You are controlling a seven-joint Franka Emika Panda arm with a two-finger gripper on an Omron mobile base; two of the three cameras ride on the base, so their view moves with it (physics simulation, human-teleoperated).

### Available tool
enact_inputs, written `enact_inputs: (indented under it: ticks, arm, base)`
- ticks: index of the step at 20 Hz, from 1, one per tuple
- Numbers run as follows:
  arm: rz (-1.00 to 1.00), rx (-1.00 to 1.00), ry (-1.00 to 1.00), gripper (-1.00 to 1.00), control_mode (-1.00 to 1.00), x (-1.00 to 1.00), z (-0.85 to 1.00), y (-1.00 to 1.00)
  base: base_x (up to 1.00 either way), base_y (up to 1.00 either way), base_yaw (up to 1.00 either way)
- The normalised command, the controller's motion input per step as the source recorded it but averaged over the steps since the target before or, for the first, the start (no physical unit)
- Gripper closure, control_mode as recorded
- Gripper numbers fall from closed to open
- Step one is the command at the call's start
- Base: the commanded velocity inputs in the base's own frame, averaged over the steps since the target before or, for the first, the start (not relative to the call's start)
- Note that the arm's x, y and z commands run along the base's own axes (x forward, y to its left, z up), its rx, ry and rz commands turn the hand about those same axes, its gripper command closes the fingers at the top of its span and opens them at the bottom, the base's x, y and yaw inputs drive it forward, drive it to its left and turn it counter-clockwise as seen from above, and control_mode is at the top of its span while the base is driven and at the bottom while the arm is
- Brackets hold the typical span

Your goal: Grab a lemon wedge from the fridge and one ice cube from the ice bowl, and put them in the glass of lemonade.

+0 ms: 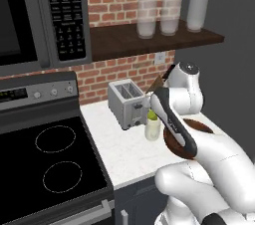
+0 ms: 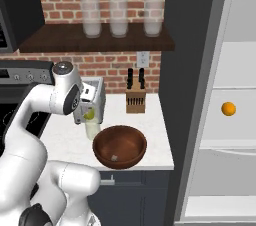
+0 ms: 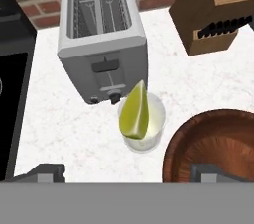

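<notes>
The lemon wedge (image 3: 134,111) is a pale yellow-green piece resting point-up in the mouth of the glass of lemonade (image 3: 155,119), a short clear tumbler in front of the toaster. My gripper (image 3: 131,171) hangs right above it, open, its fingertips (image 3: 45,171) far apart and touching nothing. From the base views the lemon wedge (image 1: 151,115) (image 2: 90,114) tops the glass of lemonade (image 1: 152,130) (image 2: 91,130). The ice bowl (image 2: 102,146) (image 3: 218,139) stands just right of the glass, with a small whitish ice cube (image 2: 115,158) on its bottom. The fridge (image 2: 235,135) stands open at the right.
A silver toaster (image 3: 101,29) stands behind the glass and a wooden knife block (image 2: 135,99) by the brick wall. The black stove (image 1: 50,164) lies to the left. A round orange fruit (image 2: 228,108) sits on a fridge shelf. Tall frosted glasses (image 2: 119,15) line the wall shelf.
</notes>
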Motion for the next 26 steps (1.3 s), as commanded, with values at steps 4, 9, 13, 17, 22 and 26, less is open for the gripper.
enact_inputs:
  ticks: [4, 9, 13, 17, 22, 26]
  arm:
    - [0.0, 0.0, -0.07, -1.0, -1.0, -0.34, 0.0, 0.0]
    - [0.0, 0.0, -0.09, -1.0, -1.0, -0.36, 0.02, 0.0]
    - [0.0, 0.0, -0.04, -1.0, -1.0, -0.24, 0.02, -0.01]
    - [0.0, 0.0, -0.03, -1.0, -1.0, -0.22, 0.01, 0.0]
    - [0.0, 0.0, -0.01, -1.0, -1.0, -0.21, 0.06, 0.0]
    - [0.0, 0.01, -0.01, -1.0, -1.0, -0.21, 0.19, -0.01]
  base:
    - [0.0, 0.0, 0.0]
    - [0.0, 0.0, 0.0]
    - [0.0, 0.0, 0.0]
    - [0.0, 0.0, 0.0]
    - [0.0, 0.0, 0.0]
    - [0.0, 0.0, 0.0]
